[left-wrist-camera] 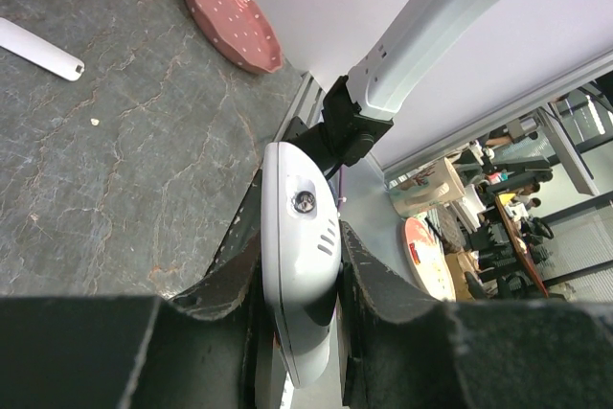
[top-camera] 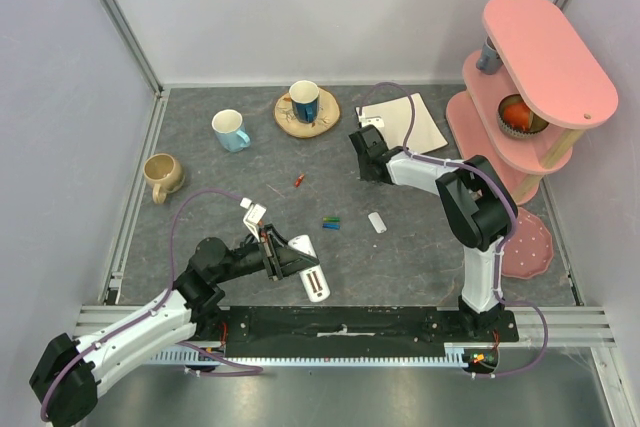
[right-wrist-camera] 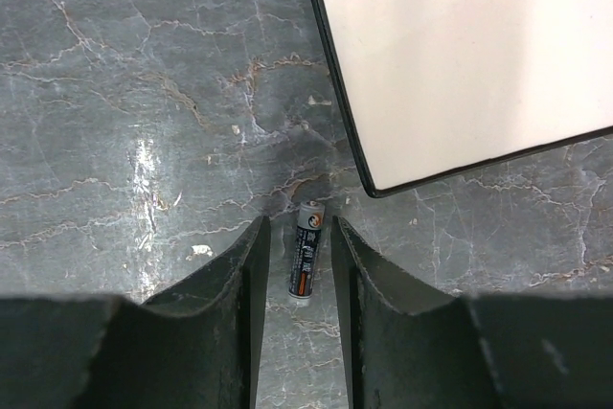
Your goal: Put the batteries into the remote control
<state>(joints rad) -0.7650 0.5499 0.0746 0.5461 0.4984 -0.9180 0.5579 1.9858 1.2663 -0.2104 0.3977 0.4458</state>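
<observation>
My left gripper (top-camera: pixel 283 255) is shut on the white remote control (top-camera: pixel 312 277) and holds it well above the near table edge. In the left wrist view the remote (left-wrist-camera: pixel 302 265) sits edge-on between the fingers, with a screw and vent slots showing. My right gripper (right-wrist-camera: pixel 297 227) is open and low over the table, its fingers on either side of a dark blue battery (right-wrist-camera: pixel 305 263) with an orange band, not touching it. In the top view that gripper (top-camera: pixel 368 137) hides this battery. A red-orange battery (top-camera: pixel 299 180) and green-blue batteries (top-camera: pixel 331 222) lie mid-table.
A flat square white plate (top-camera: pixel 403 122) lies just beyond the right gripper, its corner close in the wrist view (right-wrist-camera: pixel 460 55). A small white piece (top-camera: pixel 376 222) lies mid-table. A tan mug (top-camera: pixel 160 175), a light blue mug (top-camera: pixel 230 130), a blue mug on a wooden coaster (top-camera: pixel 305 102), a pink shelf (top-camera: pixel 535 57) and a pink plate (top-camera: pixel 528 245) stand around.
</observation>
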